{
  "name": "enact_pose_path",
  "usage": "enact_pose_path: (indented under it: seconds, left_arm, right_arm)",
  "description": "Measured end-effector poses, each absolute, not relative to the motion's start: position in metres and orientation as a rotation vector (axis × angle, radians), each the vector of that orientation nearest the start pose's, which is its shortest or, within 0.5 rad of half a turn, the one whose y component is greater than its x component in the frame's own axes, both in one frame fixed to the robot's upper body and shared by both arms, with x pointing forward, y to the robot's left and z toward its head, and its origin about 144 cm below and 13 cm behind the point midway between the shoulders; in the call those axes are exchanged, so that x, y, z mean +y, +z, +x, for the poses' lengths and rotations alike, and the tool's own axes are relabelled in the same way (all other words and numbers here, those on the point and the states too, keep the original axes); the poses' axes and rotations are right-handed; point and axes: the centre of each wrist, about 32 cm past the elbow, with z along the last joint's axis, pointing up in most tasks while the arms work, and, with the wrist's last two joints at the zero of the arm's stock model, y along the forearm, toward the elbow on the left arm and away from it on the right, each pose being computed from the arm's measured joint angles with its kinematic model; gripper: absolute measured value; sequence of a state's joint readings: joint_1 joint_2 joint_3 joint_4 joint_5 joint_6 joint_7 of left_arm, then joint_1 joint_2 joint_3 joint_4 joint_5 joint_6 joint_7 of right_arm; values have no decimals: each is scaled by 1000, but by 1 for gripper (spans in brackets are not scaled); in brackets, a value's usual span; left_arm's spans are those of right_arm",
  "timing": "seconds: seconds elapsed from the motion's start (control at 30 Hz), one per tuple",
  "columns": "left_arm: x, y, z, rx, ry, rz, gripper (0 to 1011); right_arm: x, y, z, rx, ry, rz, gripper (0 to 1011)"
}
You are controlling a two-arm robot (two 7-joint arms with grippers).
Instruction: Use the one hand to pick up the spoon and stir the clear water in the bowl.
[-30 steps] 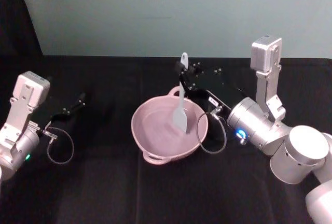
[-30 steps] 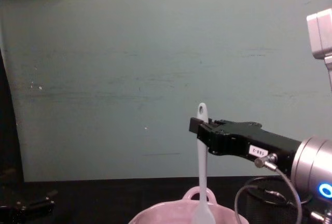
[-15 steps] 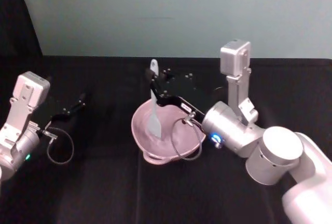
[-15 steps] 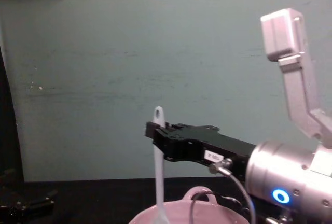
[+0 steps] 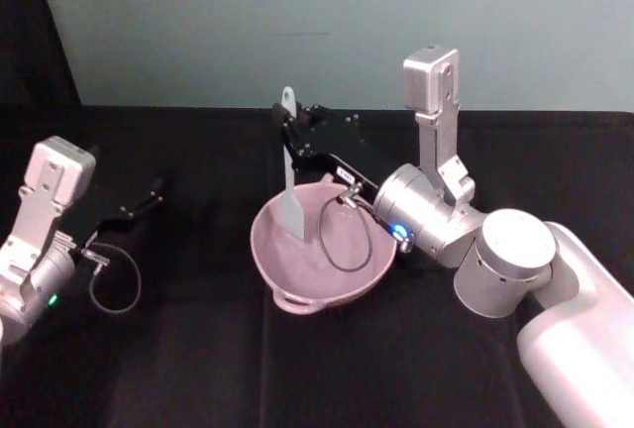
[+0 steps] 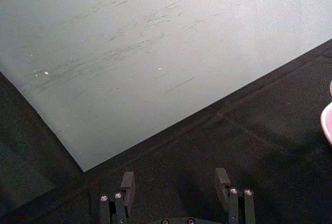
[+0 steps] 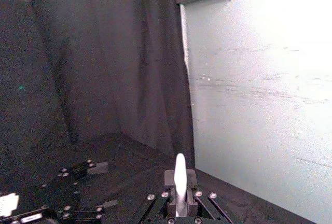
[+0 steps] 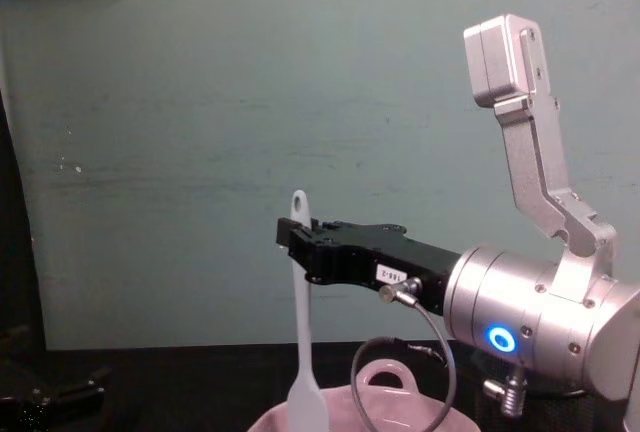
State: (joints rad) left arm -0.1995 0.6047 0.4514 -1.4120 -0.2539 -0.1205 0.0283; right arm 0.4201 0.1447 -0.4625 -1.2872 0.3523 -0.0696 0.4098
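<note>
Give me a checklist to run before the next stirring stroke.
1. Right gripper shut on the spoon near its handle's top: ok.
2. Spoon upright, blade inside the bowl: ok.
3. Blade reaching the clear water: cannot tell.
4. Cable away from the bowl: not ok, its loop hangs over it.
5. Left gripper parked well apart from the bowl: ok.

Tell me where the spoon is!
The spoon stands upright, held by the right gripper, its blade down inside the left part of the bowl, mid-table.
</note>
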Motion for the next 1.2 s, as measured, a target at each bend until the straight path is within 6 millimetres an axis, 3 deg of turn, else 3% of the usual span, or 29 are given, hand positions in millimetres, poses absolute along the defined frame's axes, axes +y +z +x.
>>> enact_pose_path:
  seconds: [0.5,0.9,1.2]
  left_arm:
    - [310,1140,489,-285,1248,305,1011]
    - [310,1140,489,-285,1248,305,1011]
    - [310,1140,489,-285,1248,304,1011]
  right_arm:
    - [-172,1189,557,-71,-838,100,114]
    - [-194,1189,535,-88,-847,80,114]
    - [-187,1186,514,-92,-808,81,114]
